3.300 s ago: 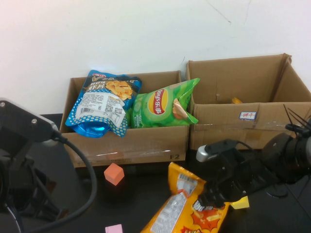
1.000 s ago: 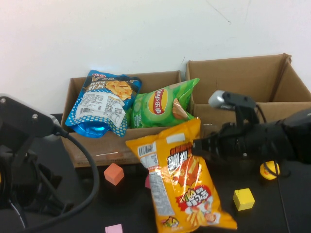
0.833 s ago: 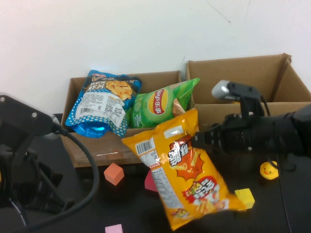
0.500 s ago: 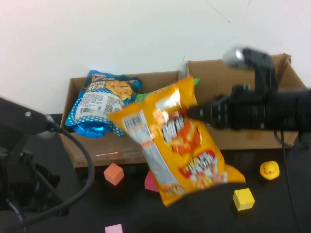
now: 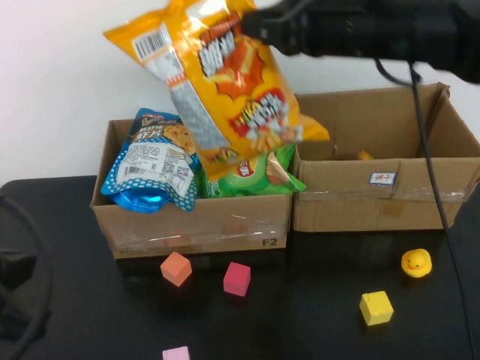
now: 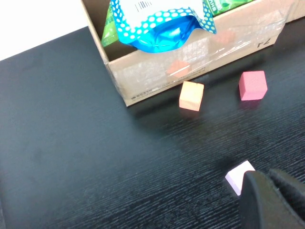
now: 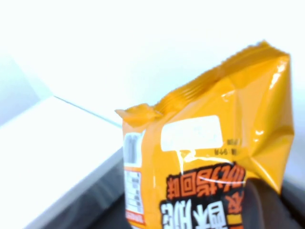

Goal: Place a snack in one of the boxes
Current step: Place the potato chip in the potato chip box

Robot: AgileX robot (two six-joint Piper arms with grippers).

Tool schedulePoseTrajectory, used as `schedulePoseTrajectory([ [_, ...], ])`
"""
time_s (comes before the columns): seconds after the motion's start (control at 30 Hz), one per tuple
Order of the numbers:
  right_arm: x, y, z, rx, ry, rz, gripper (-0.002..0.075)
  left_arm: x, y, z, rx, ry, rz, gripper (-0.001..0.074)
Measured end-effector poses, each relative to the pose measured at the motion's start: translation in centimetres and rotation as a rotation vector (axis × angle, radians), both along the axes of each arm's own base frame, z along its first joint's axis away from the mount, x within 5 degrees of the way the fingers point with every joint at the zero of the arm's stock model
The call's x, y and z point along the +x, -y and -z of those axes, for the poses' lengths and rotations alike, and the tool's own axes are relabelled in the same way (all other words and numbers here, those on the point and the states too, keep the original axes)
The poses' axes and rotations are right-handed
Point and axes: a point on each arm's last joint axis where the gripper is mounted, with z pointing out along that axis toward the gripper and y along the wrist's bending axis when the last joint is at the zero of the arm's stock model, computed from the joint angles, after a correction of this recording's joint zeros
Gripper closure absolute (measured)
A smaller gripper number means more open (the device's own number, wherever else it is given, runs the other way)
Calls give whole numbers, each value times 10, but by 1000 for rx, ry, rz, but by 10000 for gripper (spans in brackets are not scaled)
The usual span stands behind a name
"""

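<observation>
My right gripper (image 5: 259,24) is shut on the top edge of an orange snack bag (image 5: 221,82) and holds it high in the air, hanging over the left cardboard box (image 5: 191,225). That box holds a blue snack bag (image 5: 157,161) and a green chips bag (image 5: 255,171). The right cardboard box (image 5: 375,206) stands beside it. In the right wrist view the orange bag (image 7: 205,157) fills the lower right of the frame against the dark finger (image 7: 269,207). My left gripper (image 6: 271,198) is shut and empty, high over the left side of the black table.
Small blocks lie on the black table in front of the boxes: an orange cube (image 5: 176,268), a red cube (image 5: 237,278), a yellow cube (image 5: 376,307), a pink cube (image 5: 175,353), and a yellow duck (image 5: 415,262). A white wall stands behind the boxes.
My right gripper has lifted the orange bag from the table front up and to the left, to above the left box. The left arm has moved mostly out of the high view.
</observation>
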Motion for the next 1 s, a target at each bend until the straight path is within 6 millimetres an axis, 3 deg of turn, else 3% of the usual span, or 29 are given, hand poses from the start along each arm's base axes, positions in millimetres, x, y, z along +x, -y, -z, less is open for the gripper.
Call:
schedulePoseTrajectory([
  [0.13, 35, -18, 8, -117, 114, -9, 726, -7, -4, -1, 1, -9, -6, 736],
  [0.4, 93, -60, 67, -372, 259, -58, 695, -11, -7, 0, 16, -38, -16, 736],
  [0.53, 96, -75, 85, -478, 311, -90, 497, -11, -7, 1, 17, -40, -16, 736],
  [0.6, 94, -82, 86, -492, 337, -78, 340, -11, -7, 1, 19, -38, -16, 736],
  [0.67, 92, -87, 84, -485, 360, -64, 267, -11, -7, 1, 19, -38, -16, 736],
  [0.87, 89, -93, 78, -464, 374, -47, 211, -11, -7, 1, 19, -38, -16, 736],
  [1.0, 82, -90, 60, -441, 379, -46, 208, -11, -7, 0, 13, -26, -14, 736],
])
